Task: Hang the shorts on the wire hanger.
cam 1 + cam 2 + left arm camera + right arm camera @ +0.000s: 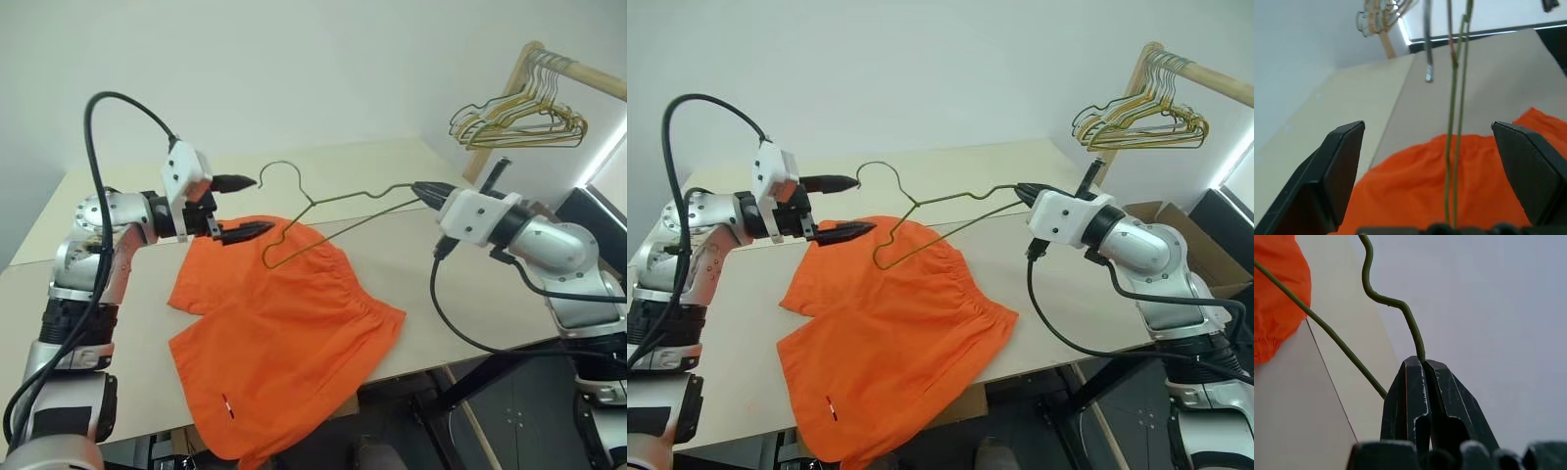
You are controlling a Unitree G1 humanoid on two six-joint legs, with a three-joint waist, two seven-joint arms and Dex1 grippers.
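The right gripper point(419, 187) pinches one corner of the wire hanger point(323, 217), holding it above the table point(411, 255). The left gripper point(247, 207) gapes wide near the hanger's other end. The shorts point(279, 333) lie flat below, overhanging the table's near edge.

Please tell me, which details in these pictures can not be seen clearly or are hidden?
- Shorts: the lower hem runs past the table's front edge and the frame's bottom edge in the left eye view.
- Tag: too small to read.
- Hanger: the corner gripped by the right gripper is hidden between its shut fingers.
- Bundled hangers: overlapping wires, count unclear.
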